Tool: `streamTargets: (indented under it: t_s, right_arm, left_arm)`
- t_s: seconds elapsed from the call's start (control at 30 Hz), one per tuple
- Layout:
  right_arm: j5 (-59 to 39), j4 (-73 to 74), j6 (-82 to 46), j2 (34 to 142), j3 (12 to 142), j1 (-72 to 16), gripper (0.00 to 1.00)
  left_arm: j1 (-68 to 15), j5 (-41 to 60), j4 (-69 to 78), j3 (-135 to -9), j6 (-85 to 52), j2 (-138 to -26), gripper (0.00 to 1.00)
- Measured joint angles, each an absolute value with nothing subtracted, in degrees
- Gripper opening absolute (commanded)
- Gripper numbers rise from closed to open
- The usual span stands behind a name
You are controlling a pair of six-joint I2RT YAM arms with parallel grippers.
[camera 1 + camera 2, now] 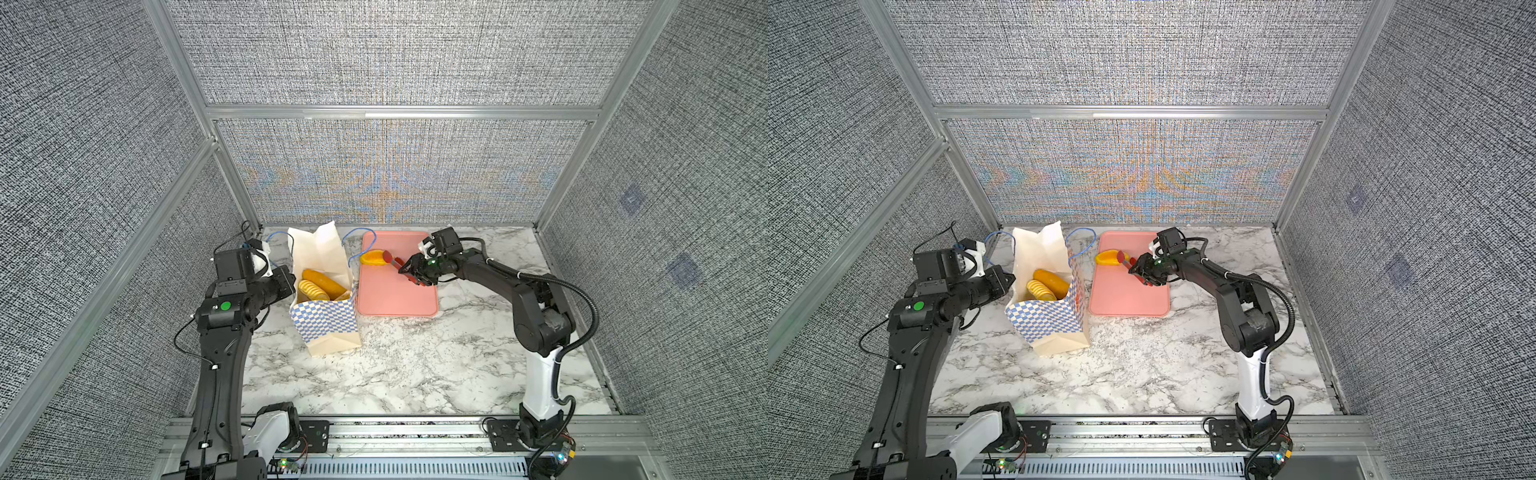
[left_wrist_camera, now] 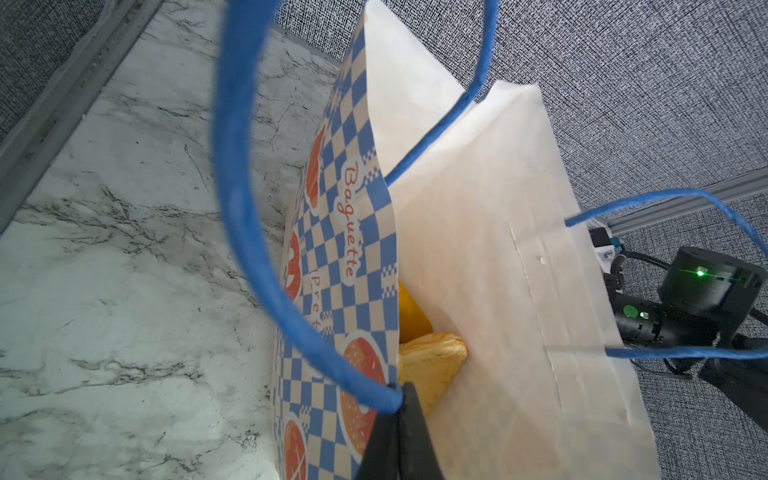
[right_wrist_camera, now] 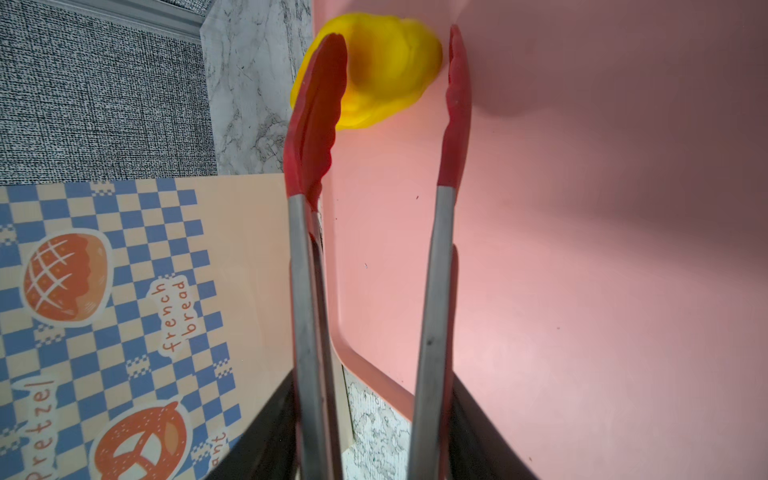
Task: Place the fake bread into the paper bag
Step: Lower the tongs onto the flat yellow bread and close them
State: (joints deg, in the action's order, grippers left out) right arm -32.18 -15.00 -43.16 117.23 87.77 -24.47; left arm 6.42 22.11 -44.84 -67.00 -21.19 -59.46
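Evidently steadying, left gripper pinches paper bag rim; right gripper clasps tongs, seemingly straddling bread at ten o'clock on tray.

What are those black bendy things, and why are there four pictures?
They are two robot arms with pinching grippers. Two pictures look down from above on the whole marble table. The other two come from small cameras on the arms' wrists. The left gripper is shut on the rim of the paper bag. Some toy breads already lie inside. The right gripper holds red tongs, whose tips stand on either side of a yellow toy bread on the pink tray.
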Motion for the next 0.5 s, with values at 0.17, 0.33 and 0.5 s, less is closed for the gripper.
streamTargets:
  t_s: [0.17, 0.33, 0.5]
  right_arm:
    - [-33.2, -13.3, -44.4, 118.7, 88.3, -24.5, 0.52]
    - [-33.7, -11.8, -45.4, 119.7, 88.5, -24.4, 0.47]
    - [-33.7, -10.8, -46.4, 119.8, 88.4, -24.3, 0.40]
  left_arm:
    - [6.4, 22.0, -44.9, -67.0, -21.0, -59.5, 0.00]
    - [6.4, 21.5, -44.9, -67.0, -21.0, -59.5, 0.00]
    - [6.4, 21.3, -44.9, -67.0, -21.0, -59.5, 0.00]
